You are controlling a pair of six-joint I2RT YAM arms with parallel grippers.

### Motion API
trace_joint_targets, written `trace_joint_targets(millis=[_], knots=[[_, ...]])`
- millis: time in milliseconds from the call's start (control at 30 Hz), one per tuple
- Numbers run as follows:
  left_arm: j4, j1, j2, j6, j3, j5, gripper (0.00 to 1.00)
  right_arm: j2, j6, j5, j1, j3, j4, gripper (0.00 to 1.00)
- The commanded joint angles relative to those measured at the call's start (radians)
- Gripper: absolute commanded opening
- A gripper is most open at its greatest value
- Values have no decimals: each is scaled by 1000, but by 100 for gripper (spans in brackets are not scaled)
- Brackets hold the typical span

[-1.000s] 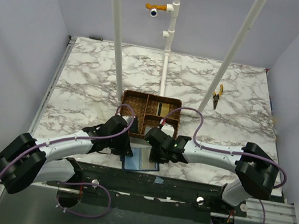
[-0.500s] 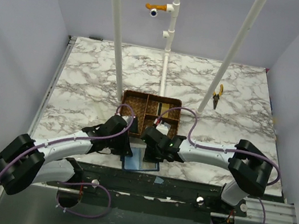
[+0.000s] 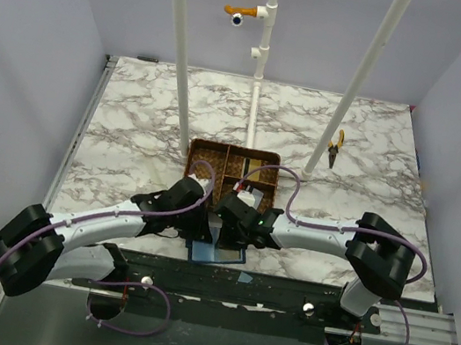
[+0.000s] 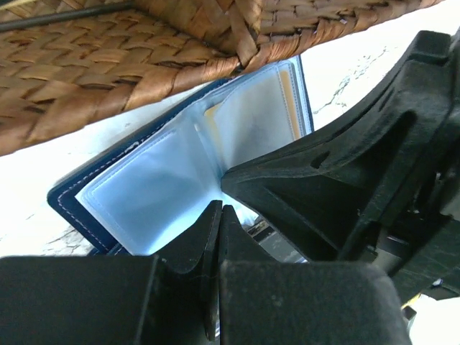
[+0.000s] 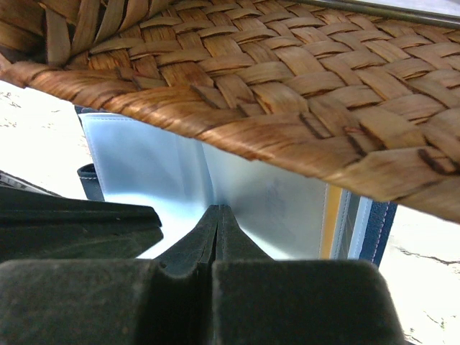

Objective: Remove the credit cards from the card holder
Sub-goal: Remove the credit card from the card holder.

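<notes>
The card holder (image 4: 144, 194) lies open on the table (image 3: 132, 120), at the middle of its near edge. It is directly in front of the near wall of the wicker tray (image 4: 180, 79); whether it touches that wall cannot be told. Its navy cover faces down and its pale, clear pockets face up. The credit cards (image 4: 290, 93) are not yet out: a gold edge shows inside the right-hand pocket, and no card lies loose on the table. The left gripper (image 4: 218, 212) has its jaws fully closed, with the tips at the near edge of the pocket leaves close to the fold. The right gripper (image 5: 217, 214) is also fully closed, its tips resting at the fold line between the two clear leaves. Whether either pair has a thin plastic leaf nipped between the tips cannot be determined, and neither holds a card. The step in hand is judged to be spreading and steadying the holder to expose a card, ahead of the first extraction. The next move calls for one gripper to pin the holder flat. The other must part its jaws slightly, align with the exposed gold edge and draw the card out along the pocket's opening direction. The tray wall leaves little room on its side.
</notes>
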Motion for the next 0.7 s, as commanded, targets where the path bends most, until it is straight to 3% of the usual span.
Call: trace_joint_targets(millis=[0,667], knots=[[35,-22,41,-27,17,16,0,-10,0,18,5,-13,-16,1],[130,-51,107,-91,-13,23,0,-58,-3,27,-4,-21,-35,1]])
